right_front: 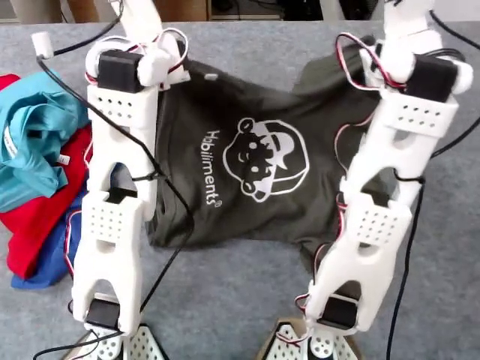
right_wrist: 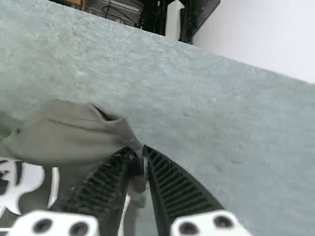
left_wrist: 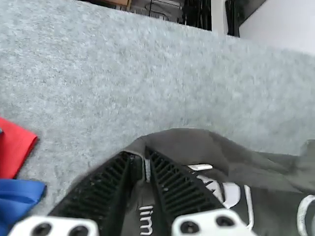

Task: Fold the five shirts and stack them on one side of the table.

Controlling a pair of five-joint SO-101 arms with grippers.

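Wrist views get you right up close: the left gripper (left_wrist: 145, 164) has its fingers clamped on the dark shirt (left_wrist: 206, 152) at its edge, and the right gripper (right_wrist: 142, 157) is pinched on a bunched corner. In the high view the shirt is spread mid-bench (right_front: 225, 300), which is grey and fuzzy. White cartoon print faces up, and a heap (right_front: 37, 172) of teal, red and blue shirts sits beside the left arm.

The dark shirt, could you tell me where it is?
High view: dark shirt lies mid-table, right of the coloured pile; left gripper and right gripper pinch its far edge.
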